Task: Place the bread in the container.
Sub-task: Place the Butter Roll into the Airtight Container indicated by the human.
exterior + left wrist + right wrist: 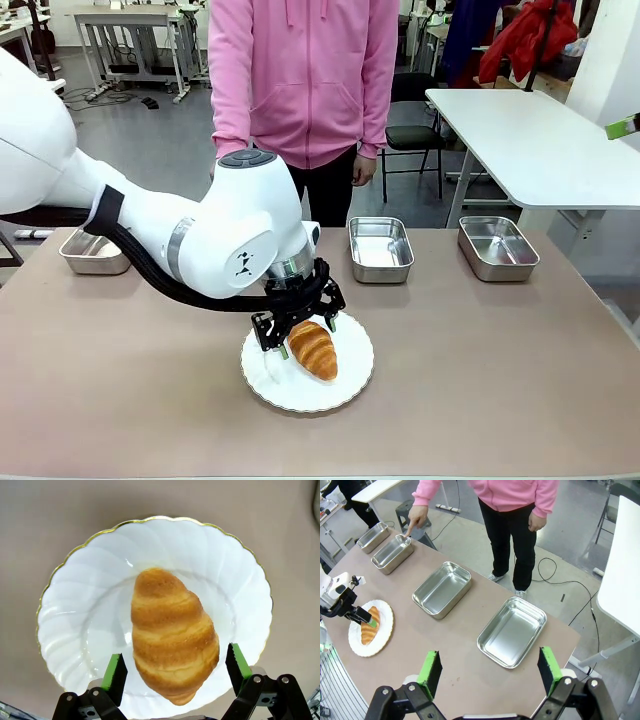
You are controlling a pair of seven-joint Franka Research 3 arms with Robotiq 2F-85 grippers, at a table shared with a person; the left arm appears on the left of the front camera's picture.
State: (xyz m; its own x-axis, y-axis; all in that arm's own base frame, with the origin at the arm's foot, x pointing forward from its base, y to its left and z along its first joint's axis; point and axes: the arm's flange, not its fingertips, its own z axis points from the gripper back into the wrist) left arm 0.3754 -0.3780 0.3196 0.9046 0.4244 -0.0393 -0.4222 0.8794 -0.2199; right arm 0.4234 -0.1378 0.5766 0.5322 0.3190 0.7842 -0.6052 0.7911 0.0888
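A robotics lab: grey concrete floor (570, 545) with loose cables (555, 575), bare white worktables (530, 140), metal-framed benches (130, 40).

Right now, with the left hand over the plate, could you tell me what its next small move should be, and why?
Probably close the left hand on the bread. Its fingers stand open on either side of the bread, which lies on the plate, not yet gripped.
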